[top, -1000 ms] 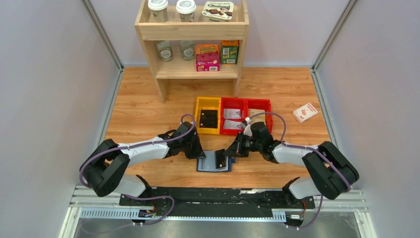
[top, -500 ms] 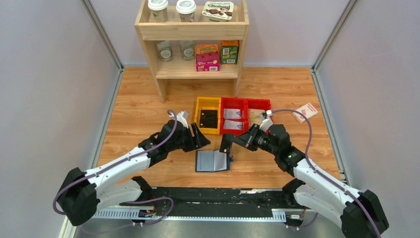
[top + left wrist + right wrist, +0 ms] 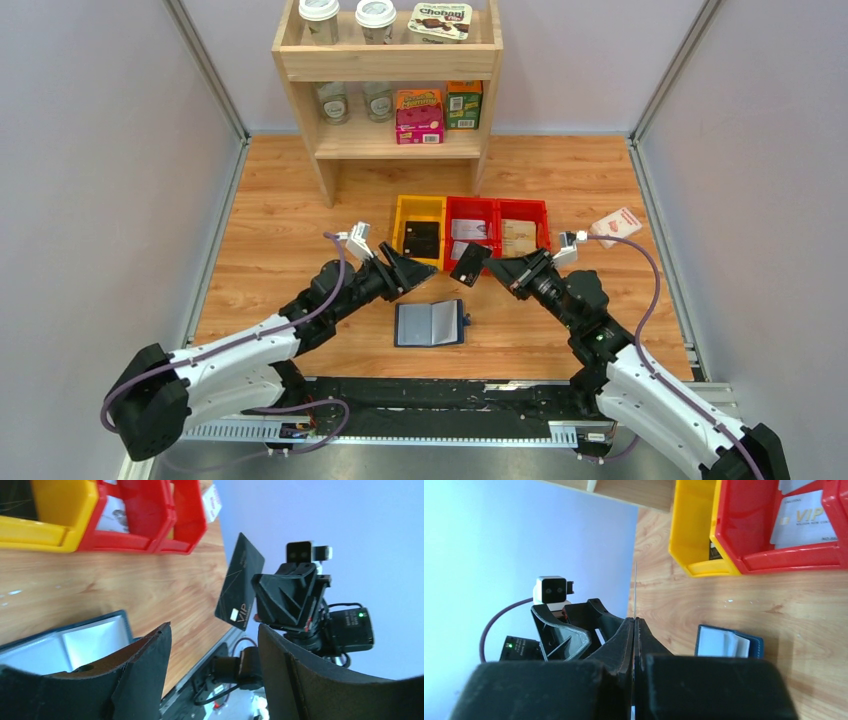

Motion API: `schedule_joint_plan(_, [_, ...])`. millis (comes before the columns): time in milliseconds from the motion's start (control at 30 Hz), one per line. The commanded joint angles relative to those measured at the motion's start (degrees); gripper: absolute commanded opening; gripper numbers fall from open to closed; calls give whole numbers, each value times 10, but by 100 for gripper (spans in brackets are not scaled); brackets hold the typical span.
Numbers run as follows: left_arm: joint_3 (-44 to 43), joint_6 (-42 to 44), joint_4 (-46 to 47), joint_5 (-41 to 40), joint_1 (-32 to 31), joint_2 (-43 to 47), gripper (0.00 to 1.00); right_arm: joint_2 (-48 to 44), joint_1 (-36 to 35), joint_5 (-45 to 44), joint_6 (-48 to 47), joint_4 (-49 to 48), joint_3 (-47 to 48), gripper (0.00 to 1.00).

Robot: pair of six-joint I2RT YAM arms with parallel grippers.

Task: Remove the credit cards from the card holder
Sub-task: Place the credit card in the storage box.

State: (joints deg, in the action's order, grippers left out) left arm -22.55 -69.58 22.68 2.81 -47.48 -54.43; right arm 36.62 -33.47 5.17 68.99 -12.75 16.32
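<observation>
We are looking down on a wooden counter (image 3: 280, 230) closed in by pale grey walls (image 3: 100, 150) on the left, right and back. A wooden shelf (image 3: 385, 63) carrying cups and boxes is standing against the back wall. In front of it, a yellow bin (image 3: 400, 230) and two red bins (image 3: 472, 203) are sitting side by side mid-counter. A white-and-red box (image 3: 615, 226) is lying near the right wall.

Bare wood is stretching wide to the left of the bins and along both side walls. A narrower strip is running between the bins and the near edge, where the card holder (image 3: 430, 323) is lying open and flat between the two arms. It is showing a navy border, pale blue-grey sleeves and a snap tab on its right edge.

The right hand (image 3: 492, 268) is hovering above the counter just in front of the red bins, its fingers pressed together and pinching a credit card (image 3: 468, 262) by one end. That card is black with faint light lines, pale "VIP" lettering and a small light patch. From the right wrist it is showing edge-on as a thin line.

The left hand (image 3: 415, 275) is hovering just beside it with its fingers spread and nothing between them. A black card (image 3: 421, 238) is lying in the yellow bin, and pale cards (image 3: 468, 230) are lying in the red ones.
</observation>
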Motion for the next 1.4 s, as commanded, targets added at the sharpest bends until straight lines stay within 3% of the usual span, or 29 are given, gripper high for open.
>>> schedule_joint_plan(0, [-11,-28,127,-22,-23,-41,71,-7,-18,-44,25,-53,-7,0])
schedule_joint_plan(300, [-22,-52,185,-50,-52,-103,68,1,-35,-72,28,-76,-4,0])
schedule_joint_plan(567, [-33,-74,242,-44,-59,-152,57,16,-41,-69,34,-104,-9,0])
schedule_joint_plan(667, [-28,-86,283,-47,-60,-167,46,16,-44,-70,33,-108,-12,0])
schedule_joint_plan(800, [-14,-86,330,-62,-60,-180,23,17,-46,-70,32,-109,-16,0])
schedule_joint_plan(900, [-5,-87,342,-76,-59,-181,0,20,-46,-62,22,-107,-16,0])
schedule_joint_plan(933, [3,-86,342,-78,-60,-177,0,20,-46,-61,17,-101,-16,0])
schedule_joint_plan(967, [11,-80,340,-82,-59,-175,0,22,-46,-61,9,-94,-13,5])
schedule_joint_plan(1100, [21,-56,242,-35,-24,-138,0,20,-45,-26,-35,-31,8,46])
schedule_joint_plan(1200, [11,6,138,20,28,-87,0,14,-45,-17,-83,16,26,62])
schedule_joint_plan(1367, [-99,203,-176,95,99,-36,0,21,-45,2,-191,83,63,82])
